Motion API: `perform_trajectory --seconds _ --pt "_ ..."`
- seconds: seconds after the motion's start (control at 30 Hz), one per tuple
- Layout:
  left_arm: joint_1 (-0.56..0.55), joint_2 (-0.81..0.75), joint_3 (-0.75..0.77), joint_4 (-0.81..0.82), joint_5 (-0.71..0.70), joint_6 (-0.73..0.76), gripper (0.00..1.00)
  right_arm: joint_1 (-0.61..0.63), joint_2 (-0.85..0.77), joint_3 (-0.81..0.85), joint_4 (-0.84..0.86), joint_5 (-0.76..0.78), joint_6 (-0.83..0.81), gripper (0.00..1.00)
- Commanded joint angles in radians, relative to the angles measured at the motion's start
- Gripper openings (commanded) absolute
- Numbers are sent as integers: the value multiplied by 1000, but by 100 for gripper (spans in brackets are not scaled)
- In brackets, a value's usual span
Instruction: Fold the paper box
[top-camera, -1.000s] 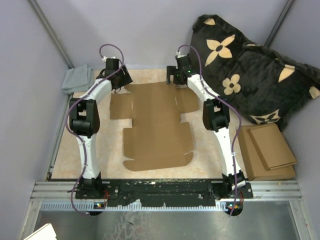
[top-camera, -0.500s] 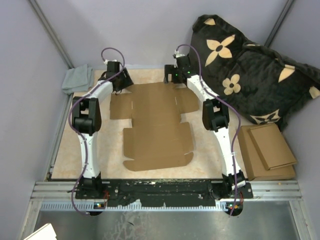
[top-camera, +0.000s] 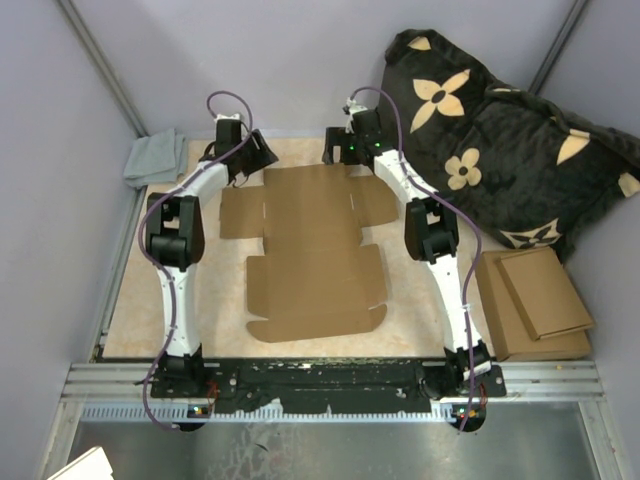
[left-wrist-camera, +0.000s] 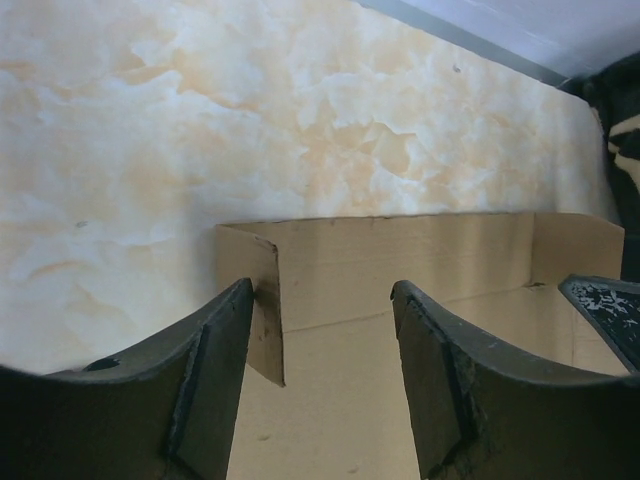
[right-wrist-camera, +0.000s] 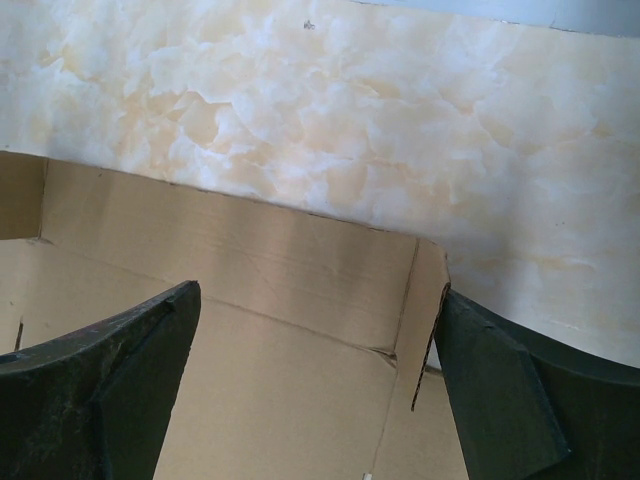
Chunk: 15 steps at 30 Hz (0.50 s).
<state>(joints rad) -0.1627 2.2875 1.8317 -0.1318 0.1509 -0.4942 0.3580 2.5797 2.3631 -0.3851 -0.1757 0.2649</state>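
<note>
One flat, notched cardboard paper box (top-camera: 312, 255)

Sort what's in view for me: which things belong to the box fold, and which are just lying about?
In the job:
- the paper box, lying unfolded on the table
- the left gripper and the right gripper, both open at its far edge

Lying about:
- the grey cloth
- the black flowered cushion
- the stack of flat cardboard pieces

Pale grey walls (top-camera: 300, 60) — marbled beige tabletop (top-camera: 130, 310), metal rail (top-camera: 560, 385) along near edge.
</note>
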Motion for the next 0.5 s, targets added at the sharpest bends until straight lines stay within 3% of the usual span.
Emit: perform_trajectory --seconds 0.0,0.23,0.47 --pt "-20 37 24 50 56 -27 64 18 -35 2 43 -30 -1 98" --pt "-38 91 69 44 100 -54 64 52 -12 6 45 -31 -11 99" --pt "-36 173 161 -82 105 -77 64 58 75 68 0 -68 10 99"
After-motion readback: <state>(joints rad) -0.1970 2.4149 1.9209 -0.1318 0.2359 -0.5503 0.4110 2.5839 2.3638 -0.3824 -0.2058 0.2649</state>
